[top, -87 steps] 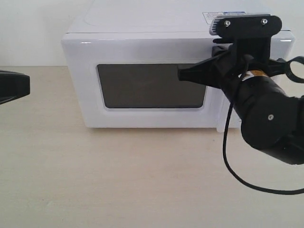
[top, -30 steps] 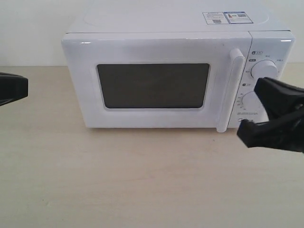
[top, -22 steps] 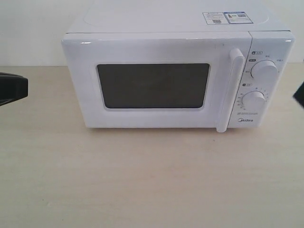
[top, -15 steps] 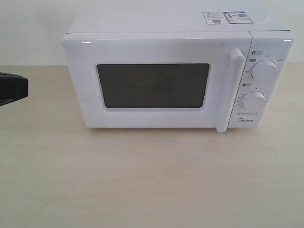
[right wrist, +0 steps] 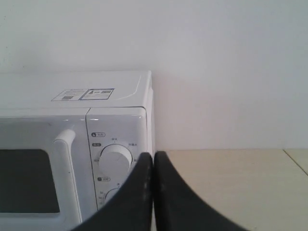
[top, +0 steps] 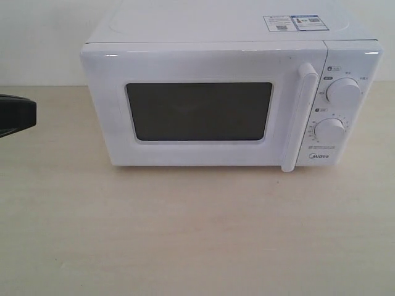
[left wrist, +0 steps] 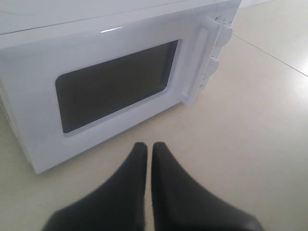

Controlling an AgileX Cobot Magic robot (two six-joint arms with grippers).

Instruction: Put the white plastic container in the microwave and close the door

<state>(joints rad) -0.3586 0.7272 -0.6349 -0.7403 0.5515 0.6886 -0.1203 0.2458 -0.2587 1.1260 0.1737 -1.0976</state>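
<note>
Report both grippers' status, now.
Left gripper: closed, holding nothing.
Right gripper: closed, holding nothing.

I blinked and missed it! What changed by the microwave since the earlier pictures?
The right arm pulled back from the door toward the right, out of the exterior view; the right fingers are shut, holding nothing. The microwave, its closed door and the left fingers stayed put.
</note>
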